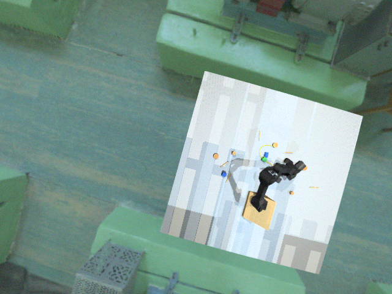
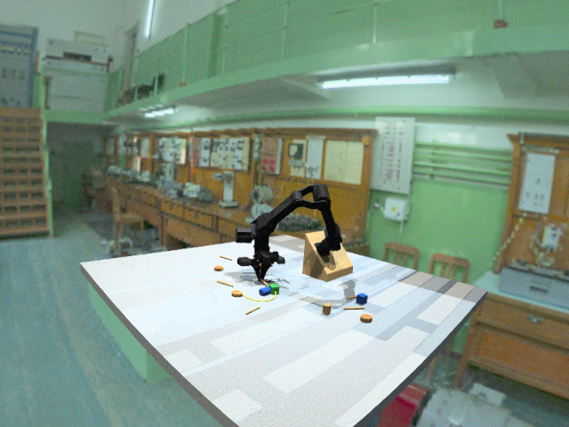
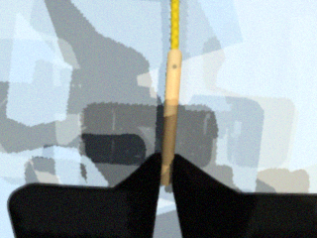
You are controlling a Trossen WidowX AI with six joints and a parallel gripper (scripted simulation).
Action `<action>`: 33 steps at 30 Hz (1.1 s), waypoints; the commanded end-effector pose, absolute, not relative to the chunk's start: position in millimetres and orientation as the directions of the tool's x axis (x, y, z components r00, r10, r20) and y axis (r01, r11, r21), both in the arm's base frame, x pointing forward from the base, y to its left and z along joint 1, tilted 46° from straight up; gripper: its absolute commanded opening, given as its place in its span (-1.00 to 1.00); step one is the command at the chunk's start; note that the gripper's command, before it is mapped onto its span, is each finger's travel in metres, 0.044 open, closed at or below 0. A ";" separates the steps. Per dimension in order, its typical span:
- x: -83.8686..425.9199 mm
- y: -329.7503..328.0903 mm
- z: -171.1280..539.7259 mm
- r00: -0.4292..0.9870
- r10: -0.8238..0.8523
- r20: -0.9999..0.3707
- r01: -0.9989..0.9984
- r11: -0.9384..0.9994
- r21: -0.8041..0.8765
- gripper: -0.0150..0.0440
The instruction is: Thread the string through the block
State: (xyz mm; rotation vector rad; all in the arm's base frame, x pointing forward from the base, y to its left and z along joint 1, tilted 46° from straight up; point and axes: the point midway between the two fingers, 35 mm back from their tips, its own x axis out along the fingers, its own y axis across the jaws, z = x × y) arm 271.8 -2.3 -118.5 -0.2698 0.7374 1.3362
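The green block (image 1: 264,159) (image 2: 274,288) stands on the table. The yellow string (image 1: 260,149) (image 2: 257,300) curves from its round wooden button (image 1: 275,144) (image 2: 236,293) to one side of the block. On the opposite side, the stick (image 2: 263,282) (image 3: 171,91) points away from the block, with yellow string at its block-side end in the wrist view. The string thus appears to run through the hole, which is not itself visible. My gripper (image 2: 260,278) (image 3: 165,160) is shut on the stick near its other end, low over the table; the arm hides the fingertips in the top view.
A blue cylinder (image 1: 266,154) (image 2: 264,291) lies close beside the green block. A loose stick (image 1: 287,152) (image 2: 224,283) and another button (image 1: 304,168) (image 2: 219,268) lie near the arm. A blue cube (image 1: 223,174) (image 2: 361,298), a wooden cylinder (image 1: 233,153) (image 2: 326,308) and more sticks lie farther off.
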 end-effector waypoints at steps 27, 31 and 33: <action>271.8 -2.3 -118.5 0.051 0.781 -0.623 -0.943 0.243 0.228 -0.31; 271.8 -2.3 -118.5 0.051 0.781 -0.623 -0.943 0.243 0.228 0.04; 273.1 -10.0 -112.3 0.052 0.779 -0.624 -0.943 0.244 0.226 0.22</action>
